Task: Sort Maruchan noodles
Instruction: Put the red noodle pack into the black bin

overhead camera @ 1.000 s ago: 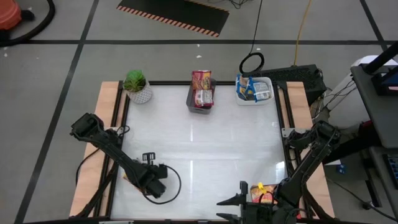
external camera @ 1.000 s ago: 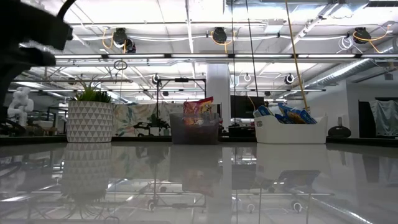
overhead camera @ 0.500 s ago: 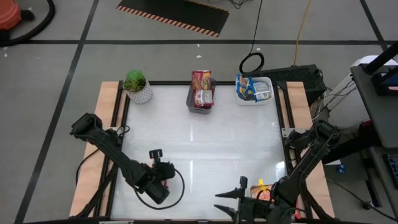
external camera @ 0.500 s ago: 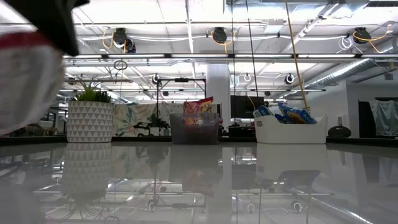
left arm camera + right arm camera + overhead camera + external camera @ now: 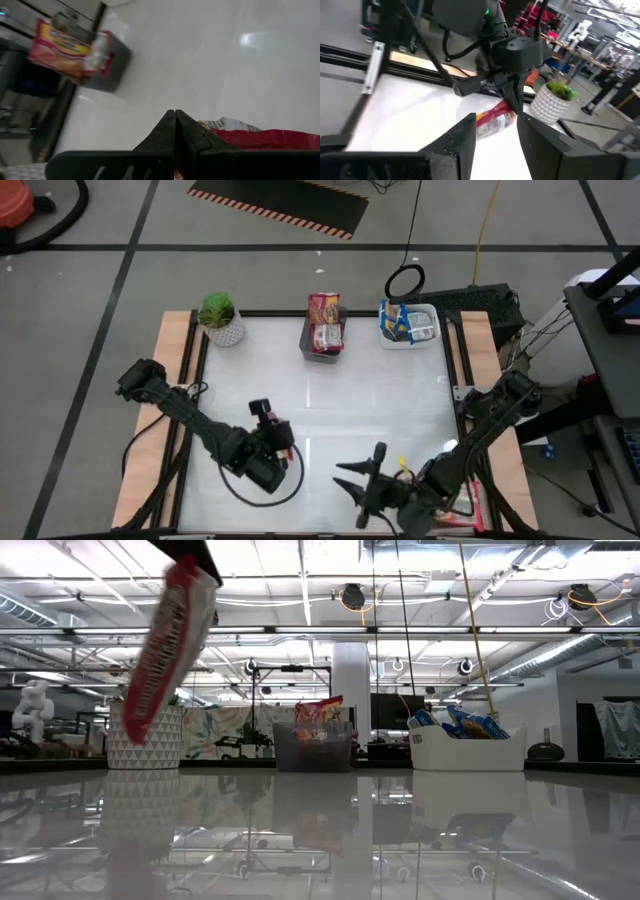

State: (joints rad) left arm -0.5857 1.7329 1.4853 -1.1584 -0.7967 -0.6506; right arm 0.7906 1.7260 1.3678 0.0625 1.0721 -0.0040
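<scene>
My left gripper (image 5: 272, 425) is shut on a red-and-white noodle packet (image 5: 165, 650), held over the table's near-left part. In the left wrist view the shut fingers (image 5: 175, 112) sit over the red packet (image 5: 250, 137). My right gripper (image 5: 350, 480) is open near the near edge and touches nothing. The right wrist view shows its fingers (image 5: 495, 120) apart, facing the left gripper (image 5: 512, 95) and the packet (image 5: 492, 122). More red packets stand in a grey tray (image 5: 323, 330), and blue ones in a white tray (image 5: 408, 323). My left gripper pinches the packet by its top edge (image 5: 190, 570) between its two fingers, coming from above and pointing down. The packet is lifted clear of the table and hangs below the fingers, tilted.
A potted green plant (image 5: 220, 318) stands at the far-left corner, and the two trays stand along the far edge. Something red (image 5: 470, 502) lies partly hidden under the right arm at the near-right corner. The table's middle (image 5: 330, 400) is bare.
My left gripper has risen and moved from the near-left edge toward the table's middle, carrying the packet, which now hangs clear in the low view. My right gripper has moved toward the far edge and a little toward the table's left.
</scene>
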